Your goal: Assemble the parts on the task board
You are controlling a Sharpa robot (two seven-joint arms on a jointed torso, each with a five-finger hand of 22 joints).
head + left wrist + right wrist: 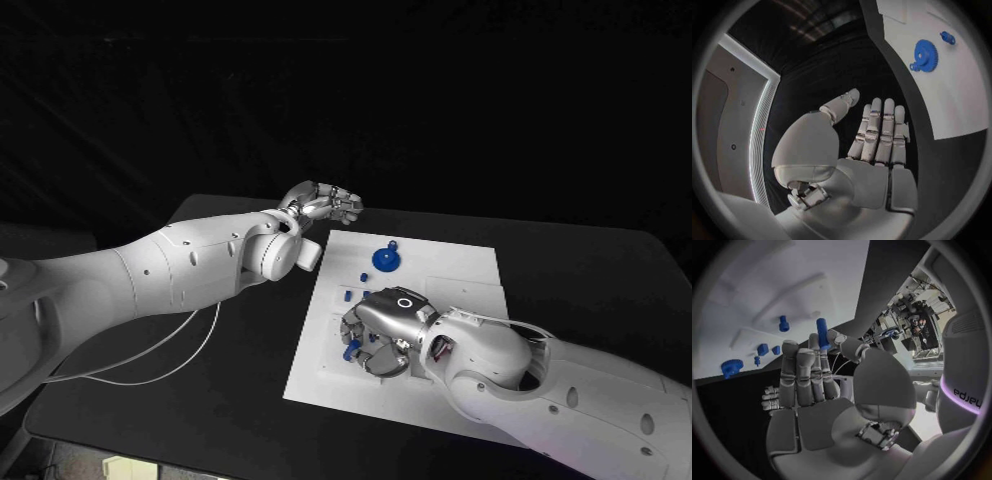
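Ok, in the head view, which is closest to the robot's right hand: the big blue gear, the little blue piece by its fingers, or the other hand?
1. The small blue piece, beside the right hand, at its fingers.
2. The blue gear, farther up the task board, near its far edge.
3. The left hand, off the board, past its far left corner.

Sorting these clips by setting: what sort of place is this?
Probably a robotics lab or test cell: a black table under dark surrounds carries a white task board with small blue parts such as a gear, and the right wrist view shows cluttered equipment benches beyond.
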